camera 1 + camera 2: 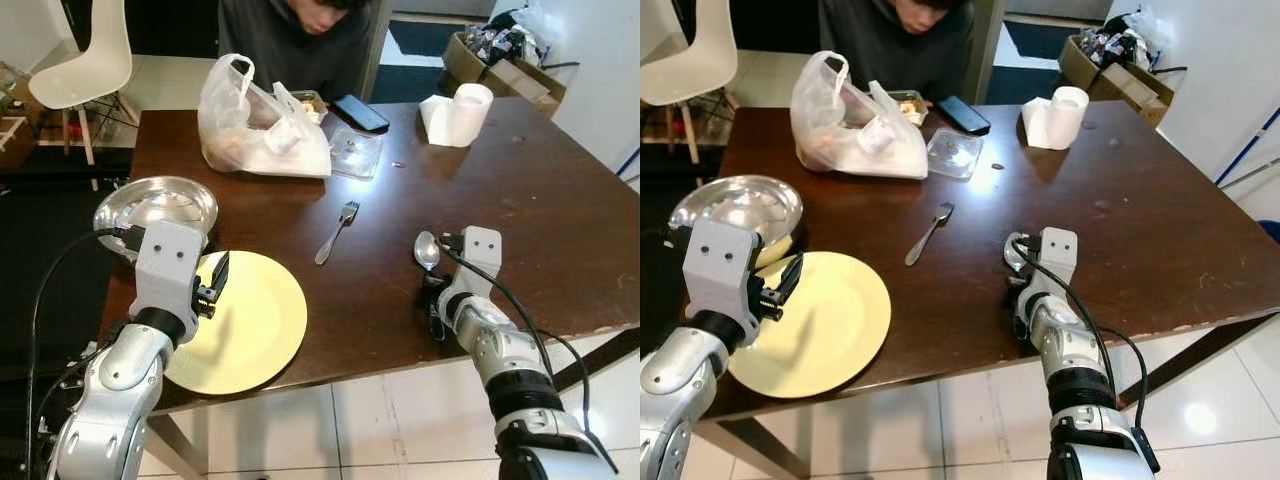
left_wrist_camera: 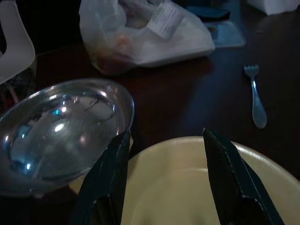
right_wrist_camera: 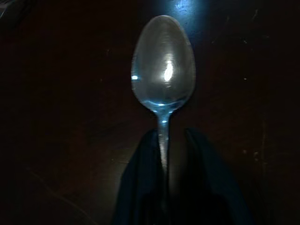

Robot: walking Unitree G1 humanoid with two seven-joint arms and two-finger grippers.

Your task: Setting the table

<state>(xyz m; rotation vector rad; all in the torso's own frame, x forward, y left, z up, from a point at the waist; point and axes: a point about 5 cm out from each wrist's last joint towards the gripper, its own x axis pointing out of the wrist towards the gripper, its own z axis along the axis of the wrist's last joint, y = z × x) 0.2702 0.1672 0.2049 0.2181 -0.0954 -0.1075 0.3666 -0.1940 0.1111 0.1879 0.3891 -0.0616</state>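
A yellow plate (image 1: pixel 262 318) lies at the table's near left edge. Just behind it stands a shiny metal bowl (image 1: pixel 155 208). My left gripper (image 1: pixel 215 284) hovers over the plate's left rim, open, with nothing between its fingers (image 2: pixel 112 173). A fork (image 1: pixel 337 232) lies on the dark wood past the plate. To the right, a spoon (image 1: pixel 427 250) rests on the table with its bowl pointing away from me. My right gripper (image 3: pixel 168 138) is open around the spoon's handle, low at the table's near edge.
A person (image 1: pixel 295 40) sits at the far side. Before them are a white plastic bag (image 1: pixel 260 125), a clear lid (image 1: pixel 355 152), a phone (image 1: pixel 361 112) and a paper roll (image 1: pixel 465 115). A white chair (image 1: pixel 85 65) stands at the far left.
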